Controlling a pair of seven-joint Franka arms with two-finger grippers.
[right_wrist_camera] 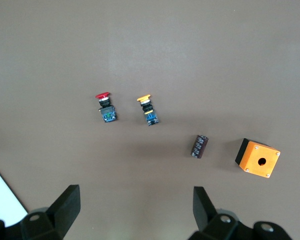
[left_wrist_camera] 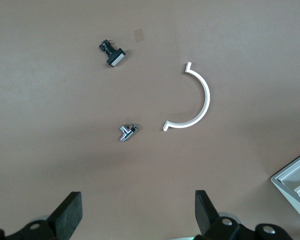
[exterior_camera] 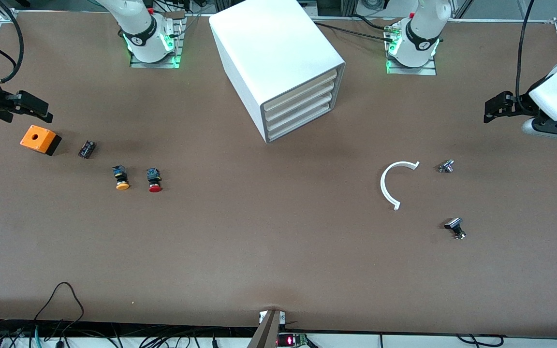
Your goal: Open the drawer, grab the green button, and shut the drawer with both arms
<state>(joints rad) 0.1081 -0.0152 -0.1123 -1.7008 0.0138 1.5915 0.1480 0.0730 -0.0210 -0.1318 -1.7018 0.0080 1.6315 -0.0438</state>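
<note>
A: Layout of the brown tabletop (exterior_camera: 269,251)?

B: Big white box cabinet (exterior_camera: 278,58) near the edge where the two arm bases stand, between them, set at an angle. Four cream fronts stacked on its face, turned toward the front camera and the left arm's end.

A: And the bottom drawer (exterior_camera: 299,126)?

B: Lowest of the four fronts, long and shallow, shut flush with the three above. Wide bare tabletop in front of it. Small green-capped button not seen in any view.

A: Claws?

B: Left claw (exterior_camera: 489,112) up in the air over the left arm's end of the tabletop, close to that edge, black fingers spread wide, holding nothing. Right claw (exterior_camera: 46,111) over the right arm's end, likewise spread wide and holding nothing. Both well apart from the cabinet.

A: Loose things?

B: Under the right claw, an orange plastic box with a round hole (exterior_camera: 38,138). Beside it, toward the cabinet, a small black block (exterior_camera: 86,149), then an orange-capped push button (exterior_camera: 121,178) and a red-capped push button (exterior_camera: 153,180), both lying on their sides. Toward the left arm's end, a white plastic half-ring (exterior_camera: 390,186), a small silver metal fitting (exterior_camera: 446,166) just beside it, and a black part with a pale flat cap (exterior_camera: 455,227) nearer the front camera.

A: Open room?

B: Broad bare strip along the edge nearest the front camera, and through the middle.
</note>
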